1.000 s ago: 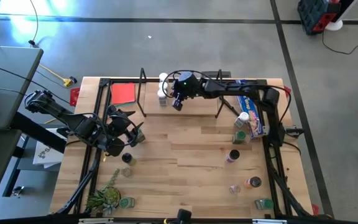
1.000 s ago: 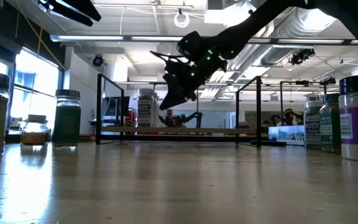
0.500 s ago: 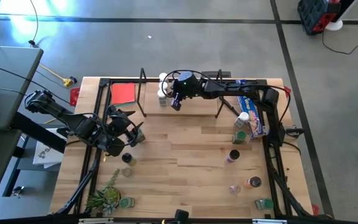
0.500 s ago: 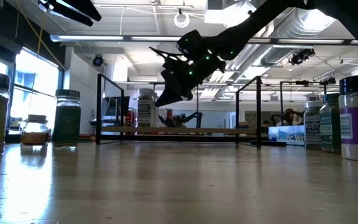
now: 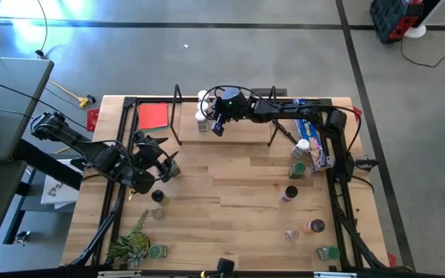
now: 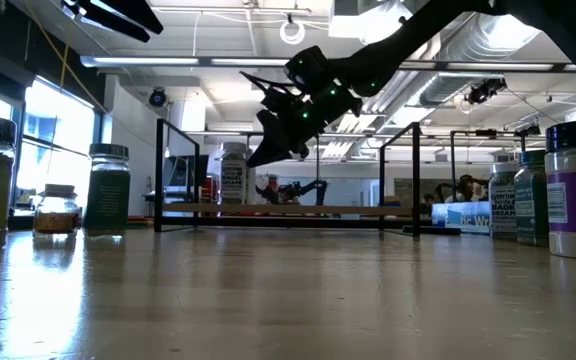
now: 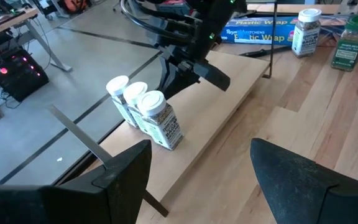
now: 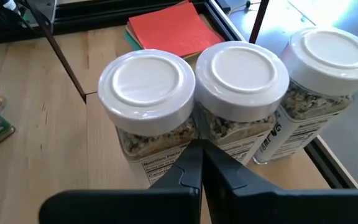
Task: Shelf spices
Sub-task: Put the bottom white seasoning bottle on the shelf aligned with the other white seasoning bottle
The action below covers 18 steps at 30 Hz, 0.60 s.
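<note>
Three white-lidded spice jars [image 8: 229,99] stand in a row at the left end of the shelf's wooden board [image 5: 238,133], at the table's far edge. My right gripper [image 8: 201,163] is shut and slants down at them from the right. Its tips sit before the gap between the two jars nearest it [image 5: 202,116]. My left gripper [image 7: 197,168] hangs open and holds nothing, over the table's left side [image 5: 167,166]. More spice jars stand on the table at the right [image 5: 290,193] and left [image 5: 158,197]. My right gripper's shut fingertips [image 8: 191,155] stand low before the labels of two jars, at the seam between them. I cannot tell whether they touch the jars.
A flat red square [image 5: 153,116] lies left of the shelf. A long blue box [image 5: 311,143] lies at the back right. A green plant [image 5: 130,243] sits at the near left. Black wire uprights [image 5: 178,116] rise from the shelf. The table's middle is bare wood [image 5: 222,193].
My right gripper, still shut, has tipped its fingertips upward and swung them a little toward the jars on the shelf. The jars have stayed in place.
</note>
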Motion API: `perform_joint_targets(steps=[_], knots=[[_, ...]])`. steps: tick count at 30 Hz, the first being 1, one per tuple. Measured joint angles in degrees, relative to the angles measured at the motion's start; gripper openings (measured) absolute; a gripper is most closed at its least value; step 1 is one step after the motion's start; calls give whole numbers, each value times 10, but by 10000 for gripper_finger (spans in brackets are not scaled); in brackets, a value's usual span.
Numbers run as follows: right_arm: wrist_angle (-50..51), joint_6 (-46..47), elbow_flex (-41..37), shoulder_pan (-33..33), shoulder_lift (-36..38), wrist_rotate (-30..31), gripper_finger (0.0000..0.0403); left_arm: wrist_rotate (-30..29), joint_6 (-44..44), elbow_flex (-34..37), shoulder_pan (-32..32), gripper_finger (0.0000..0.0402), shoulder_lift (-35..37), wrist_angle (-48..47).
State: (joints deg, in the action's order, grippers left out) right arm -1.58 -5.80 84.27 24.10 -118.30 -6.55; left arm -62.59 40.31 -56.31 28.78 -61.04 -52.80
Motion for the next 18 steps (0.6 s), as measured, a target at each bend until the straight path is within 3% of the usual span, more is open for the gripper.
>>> perform_joint_targets(steps=[18], knots=[[-13,0,0,-4,0,15,0,0,1,0,0,268,0,0]])
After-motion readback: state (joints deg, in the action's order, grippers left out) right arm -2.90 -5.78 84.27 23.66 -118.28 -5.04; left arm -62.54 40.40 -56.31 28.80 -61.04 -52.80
